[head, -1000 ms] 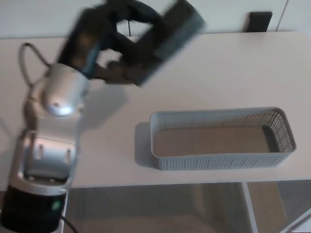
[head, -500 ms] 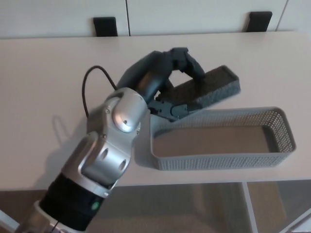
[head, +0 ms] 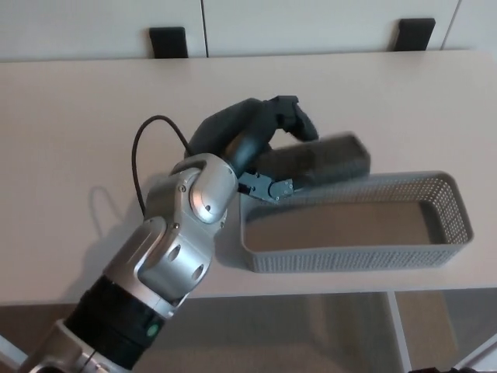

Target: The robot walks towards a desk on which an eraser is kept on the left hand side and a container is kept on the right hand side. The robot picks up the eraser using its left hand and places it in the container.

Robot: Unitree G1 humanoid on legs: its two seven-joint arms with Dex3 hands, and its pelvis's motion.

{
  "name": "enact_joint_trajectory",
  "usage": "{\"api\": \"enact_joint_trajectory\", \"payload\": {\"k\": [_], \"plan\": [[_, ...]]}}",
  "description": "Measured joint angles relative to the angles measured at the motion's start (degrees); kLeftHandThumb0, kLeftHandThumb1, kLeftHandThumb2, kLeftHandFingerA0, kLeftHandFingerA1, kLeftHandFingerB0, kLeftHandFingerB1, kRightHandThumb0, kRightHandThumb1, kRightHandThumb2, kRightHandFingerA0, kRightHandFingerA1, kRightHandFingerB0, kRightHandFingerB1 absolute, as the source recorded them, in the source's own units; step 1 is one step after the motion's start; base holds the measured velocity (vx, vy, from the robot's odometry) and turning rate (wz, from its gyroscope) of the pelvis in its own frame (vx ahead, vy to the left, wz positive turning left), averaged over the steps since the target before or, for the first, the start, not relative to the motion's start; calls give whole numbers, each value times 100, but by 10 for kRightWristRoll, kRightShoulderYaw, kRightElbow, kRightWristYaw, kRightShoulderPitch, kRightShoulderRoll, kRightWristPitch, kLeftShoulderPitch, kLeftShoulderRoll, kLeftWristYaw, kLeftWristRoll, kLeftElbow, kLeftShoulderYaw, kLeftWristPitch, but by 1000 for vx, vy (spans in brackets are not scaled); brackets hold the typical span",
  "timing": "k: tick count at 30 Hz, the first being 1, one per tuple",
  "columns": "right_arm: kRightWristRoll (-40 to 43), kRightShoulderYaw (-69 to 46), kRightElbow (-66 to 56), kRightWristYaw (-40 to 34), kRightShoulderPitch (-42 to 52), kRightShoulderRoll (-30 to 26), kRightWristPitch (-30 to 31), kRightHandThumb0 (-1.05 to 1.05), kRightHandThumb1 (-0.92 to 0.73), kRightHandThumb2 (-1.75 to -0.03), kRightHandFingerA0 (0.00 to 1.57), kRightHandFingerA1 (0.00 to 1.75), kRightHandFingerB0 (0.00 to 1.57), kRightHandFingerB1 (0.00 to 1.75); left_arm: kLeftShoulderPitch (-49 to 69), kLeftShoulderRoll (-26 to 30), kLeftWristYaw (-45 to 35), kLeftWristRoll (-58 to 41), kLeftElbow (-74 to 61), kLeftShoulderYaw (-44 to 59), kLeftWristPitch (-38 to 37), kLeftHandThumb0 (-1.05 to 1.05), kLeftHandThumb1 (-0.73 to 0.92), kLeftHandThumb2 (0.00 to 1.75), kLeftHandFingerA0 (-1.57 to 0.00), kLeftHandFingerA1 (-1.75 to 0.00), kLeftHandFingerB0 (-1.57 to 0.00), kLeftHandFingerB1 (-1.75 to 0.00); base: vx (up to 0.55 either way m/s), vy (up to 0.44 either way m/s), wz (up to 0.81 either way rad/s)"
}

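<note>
A robot's left arm rose from the lower left of the frame, its casing smooth, rounded silver metal with a black cuff near the bottom edge. A thin black cable looped up from the arm over the pale, matte desk. Toward the centre, the arm ended in the left hand, made of dark, glossy plastic with thick curved fingers. Those fingers had let go of the eraser, a long, dark grey block with a rough, felt-like surface, slightly blurred. The eraser was in the air, nearly level, just above the back rim of the container at its left end. To the right of centre sat the container, a shallow grey plastic basket of rectangular shape with rounded corners and finely perforated, mesh-like walls. Its inside showed only a bare, tan floor. Two small black brackets stood along the top edge, behind the desk.
</note>
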Motion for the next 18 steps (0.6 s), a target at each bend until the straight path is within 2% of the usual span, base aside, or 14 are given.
{"api": "enact_joint_trajectory", "payload": {"k": [1, 2, 3, 4, 6, 7, 13, 14, 17, 18], "plan": [[0, 0, 0, 0, 0, 0, 0, -50, -52, -59, 82, 51, 61, 43, 0, 7, -8, 0, -5, -7, -1, -76, 49, 92, 0, -17, 0, -20, 0, 0, 0], [0, 0, 0, 0, 0, 0, 0, -50, -52, -59, 83, 51, 61, 43, 0, 14, -17, -1, -10, -14, -1, -86, 53, 78, 0, -14, -3, -19, 0, 0, 0], [0, 1, 0, 0, 0, 0, 0, -50, -52, -59, 83, 51, 61, 43, 0, 17, -21, -1, -13, -17, -2, -86, 53, 78, 0, -14, -3, -19, 0, 0, 0], [-1, 1, 0, 0, -1, 0, 0, -50, -52, -59, 84, 51, 61, 43, 0, 26, -34, -2, -18, -27, -2, -86, 54, 94, 0, -7, -1, -14, 0, 0, 0], [-1, 1, -1, 0, -1, 0, 0, -52, -52, -60, 84, 51, 61, 43, 0, 36, -50, -3, -25, -39, -2, -91, 57, 95, 0, -1, -2, -12, 0, 0, 0], [-1, 1, -1, 0, -1, 0, 0, -46, -46, -88, 80, 68, 50, 56, -1, 40, -57, -4, -27, -43, -2, -90, 55, 95, 0, -3, -1, -13, 0, 0, 0], [-3, 2, -2, 2, -10, 0, 1, -45, -46, -87, 77, 68, 48, 55, -12, 67, -106, -8, -47, -70, -4, -87, 53, 93, 0, -5, -1, -13, 0, 0, 0], [-3, 2, -2, 4, -13, 0, 2, -49, -54, -58, 80, 50, 59, 42, -15, 70, -114, -8, -50, -72, -4, -86, 53, 94, 0, -7, -2, -14, 0, 0, 0], [-3, 2, -4, 8, -23, -1, 6, -50, -54, -58, 80, 50, 59, 42, -21, 81, -139, -12, -61, -74, -8, -82, 52, 94, 0, -13, 0, -16, 0, 0, 0], [-4, 2, -5, 10, -25, -3, 9, -50, -54, -58, 80, 50, 59, 42, -23, 85, -147, -13, -65, -74, -11, -88, 69, 62, 0, -17, 0, -23, 0, 0, 0]]}}
